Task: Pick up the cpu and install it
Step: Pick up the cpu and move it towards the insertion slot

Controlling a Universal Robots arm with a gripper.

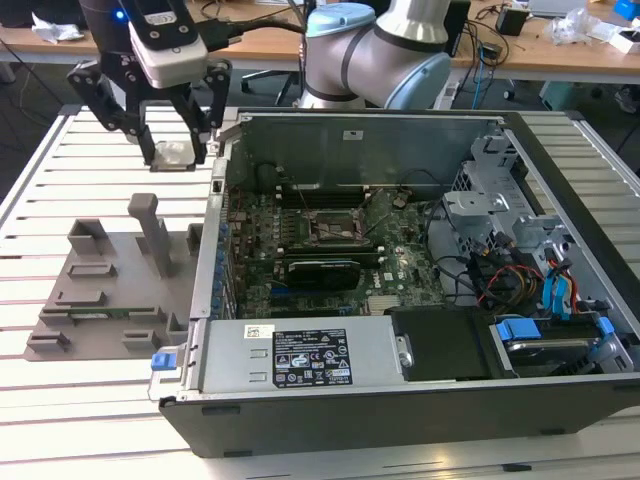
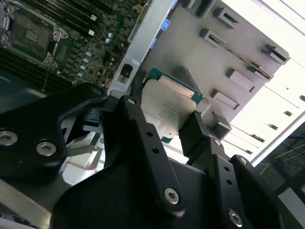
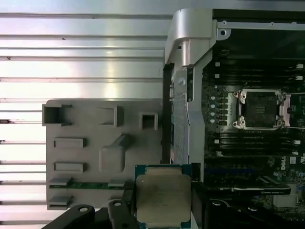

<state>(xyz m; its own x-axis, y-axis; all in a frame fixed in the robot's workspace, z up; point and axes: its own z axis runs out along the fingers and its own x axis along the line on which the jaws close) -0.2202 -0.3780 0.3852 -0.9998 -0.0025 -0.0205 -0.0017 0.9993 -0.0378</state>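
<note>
Above slatted metal table (image 1: 60,170), tool (image 1: 177,152) pinches square cpu (image 3: 163,200) (silvery lid).

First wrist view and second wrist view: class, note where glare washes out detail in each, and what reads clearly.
First wrist view: glare bands streak the slatted table; the cpu reads clearly. Second wrist view: the table burns white beyond the grey fixture.

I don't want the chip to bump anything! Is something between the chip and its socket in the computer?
Yes. The gripper holds the cpu outside the computer case, whose side wall stands between it and the socket. The case is open on top, and nothing visible covers the socket.
</note>
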